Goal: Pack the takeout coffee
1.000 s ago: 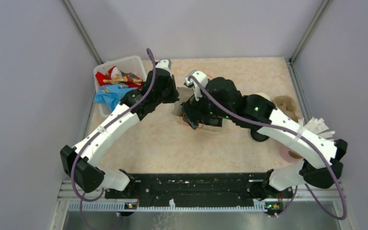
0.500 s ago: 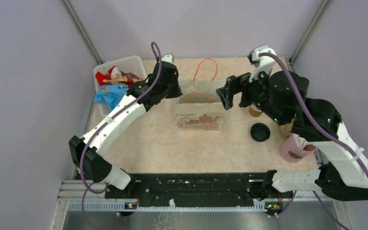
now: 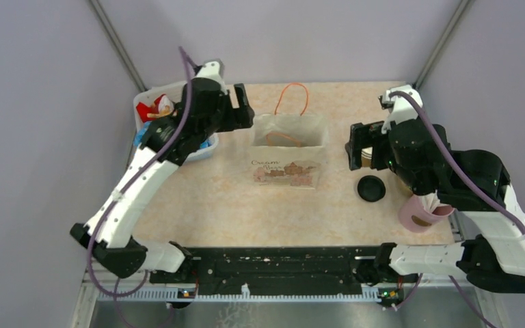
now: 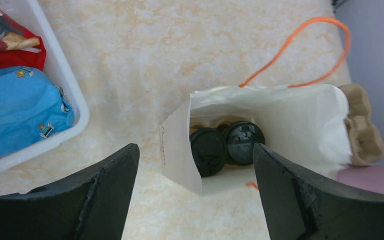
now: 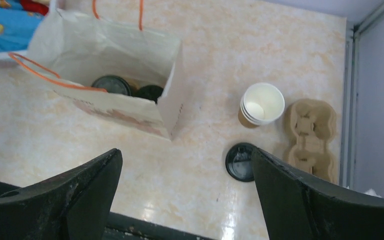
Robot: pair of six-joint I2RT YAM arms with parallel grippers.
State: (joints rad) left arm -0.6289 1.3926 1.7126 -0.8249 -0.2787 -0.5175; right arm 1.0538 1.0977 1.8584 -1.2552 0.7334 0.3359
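Note:
Two lidded coffee cups stand side by side inside the open white paper bag [image 4: 300, 117]; only their black lids [image 4: 207, 150] [image 4: 243, 142] show. The right wrist view looks down into the same bag [image 5: 105, 55] and shows the lids [image 5: 111, 84] [image 5: 150, 92] at its bottom. My left gripper [image 4: 195, 200] hangs open and empty just left of the bag's mouth [image 3: 243, 111]. My right gripper [image 5: 185, 200] is open and empty too, held right of the bag [image 3: 354, 147], above the table.
A stack of open brown paper cups [image 5: 262, 104], a loose black lid [image 5: 240, 161] and a moulded-pulp tray [image 5: 311, 137] lie right of the bag. A pink cup [image 3: 420, 213] stands near the right edge. A white basket [image 4: 62, 95] of packets sits at the back left.
My left gripper has opened and drawn back left from the bag's edge. The right arm has pulled out from over the bag to the right. The bag now stands open by itself.

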